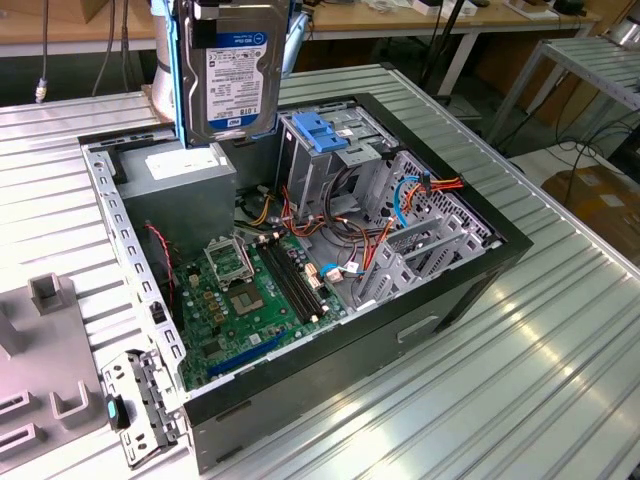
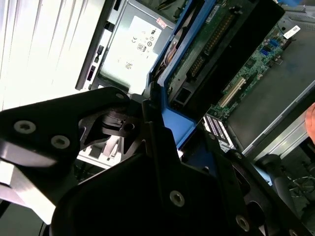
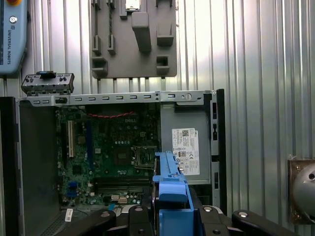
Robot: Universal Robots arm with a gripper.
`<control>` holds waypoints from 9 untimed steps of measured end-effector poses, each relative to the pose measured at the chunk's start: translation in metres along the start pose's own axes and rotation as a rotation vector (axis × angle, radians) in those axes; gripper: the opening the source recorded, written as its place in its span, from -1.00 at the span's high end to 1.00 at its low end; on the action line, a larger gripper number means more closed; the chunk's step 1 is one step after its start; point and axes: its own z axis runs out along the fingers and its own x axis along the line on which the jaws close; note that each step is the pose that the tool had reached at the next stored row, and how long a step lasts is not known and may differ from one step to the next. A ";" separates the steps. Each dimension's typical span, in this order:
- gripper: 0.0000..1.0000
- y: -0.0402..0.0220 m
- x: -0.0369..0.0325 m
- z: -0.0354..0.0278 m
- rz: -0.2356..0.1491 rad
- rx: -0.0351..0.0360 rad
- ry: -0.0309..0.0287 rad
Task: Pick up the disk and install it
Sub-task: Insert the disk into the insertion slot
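Where the ribbed silver metal table (image 1: 520, 340) reached the exterior view's lower left corner, a flat grey fixture plate with raised blocks (image 1: 45, 350) lay just beside the open black tower computer case (image 1: 430, 320), which rested on its side. Further right, the big grey power-supply box with a white sticker (image 1: 185, 180) filled the case's upper left corner. Directly above it, at the top of the frame and touching nothing below, hung the disk (image 1: 232, 75). It was a flat rectangular dark metal hard drive with a white-and-blue label and blue plastic side rails, held upright with its label towards the camera.

In the first wrist view the black two-fingered gripper (image 3: 170, 216) was pinched on the disk, whose blue rail showed edge-on between the fingers. The pick-up looked done and the install not yet.

Right again, the green motherboard (image 1: 245, 305) covered the case floor. Beyond it stood the silver metal drive cage (image 1: 350, 180) topped by a blue plastic bracket (image 1: 318, 130), with orange and red cables (image 1: 435, 185) at its right.

The main risks seemed to be these:

- **Slipping:** the plastic rails might flex in the grip, letting the drive tilt or drop onto the power supply or motherboard.
- **Jamming:** rails arriving skewed at the cage would probably bind.
- **Snagging:** the loose cables or the bracket could catch the drive's edge.
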 end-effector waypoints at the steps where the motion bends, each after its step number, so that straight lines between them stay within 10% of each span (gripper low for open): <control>1: 0.25 0.0000 0.0000 0.0000 0.000 0.0000 0.0000; 9: 0.25 -0.0001 0.0031 0.0001 0.000 0.0000 0.0000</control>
